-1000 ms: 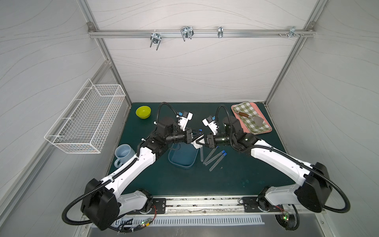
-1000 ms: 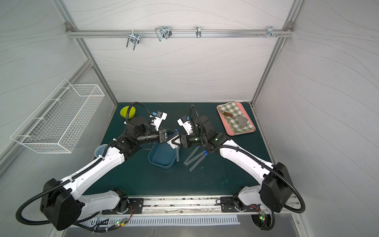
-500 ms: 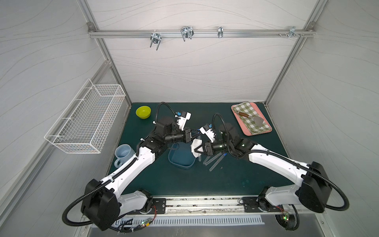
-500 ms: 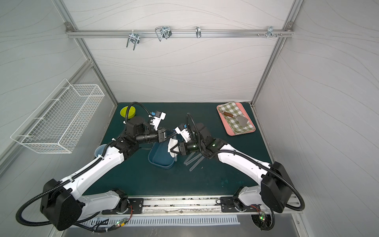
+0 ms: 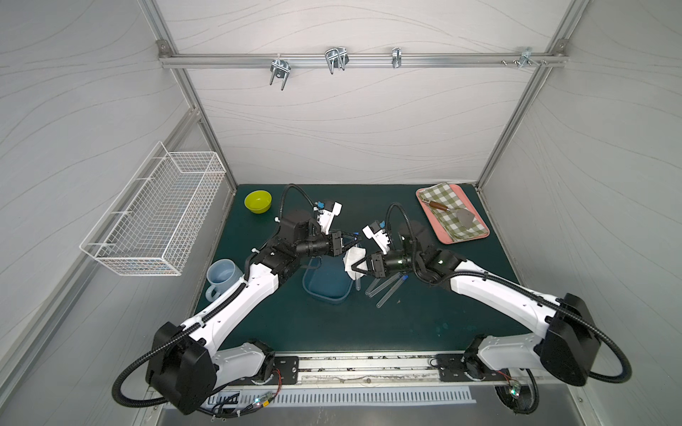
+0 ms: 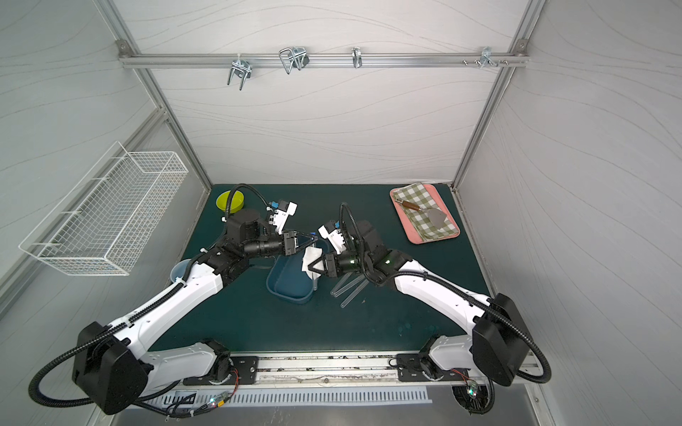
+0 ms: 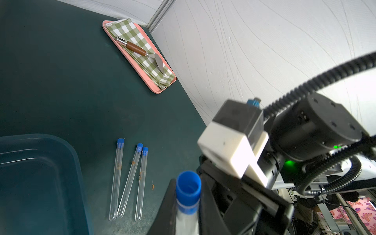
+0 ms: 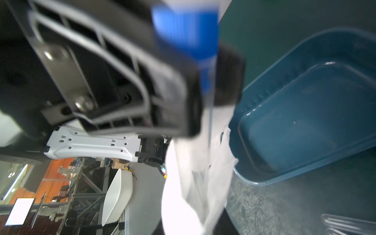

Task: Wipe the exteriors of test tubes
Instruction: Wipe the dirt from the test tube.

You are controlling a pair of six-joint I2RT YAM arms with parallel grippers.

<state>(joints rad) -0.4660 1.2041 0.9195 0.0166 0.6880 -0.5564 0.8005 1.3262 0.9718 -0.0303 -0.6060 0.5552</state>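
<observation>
Three test tubes [image 7: 130,180] flat on the green mat [image 5: 406,324] just beside the blue tray [image 7: 30,183], blue caps all one way, orange-brown specks on the glass. Cap-up by the tray's edge, a fourth test tube [image 7: 188,191], pinched just under its cap by the left gripper [image 5: 351,243], jaws closed tight. Lower down, a white wipe [image 8: 189,193] folded round that tube, clamped in the right gripper [image 5: 355,266], jaws narrowly apart on it. Inside the blue tray, only glints off the bare plastic. On the pink tray [image 7: 155,89], a green-checked cloth [image 7: 146,67] under a brown-handled spatula [image 7: 135,48]. Elsewhere a yellow-green bowl [image 5: 258,201], a pale blue mug [image 5: 223,276], a wire basket [image 5: 158,221] on the wall.
</observation>
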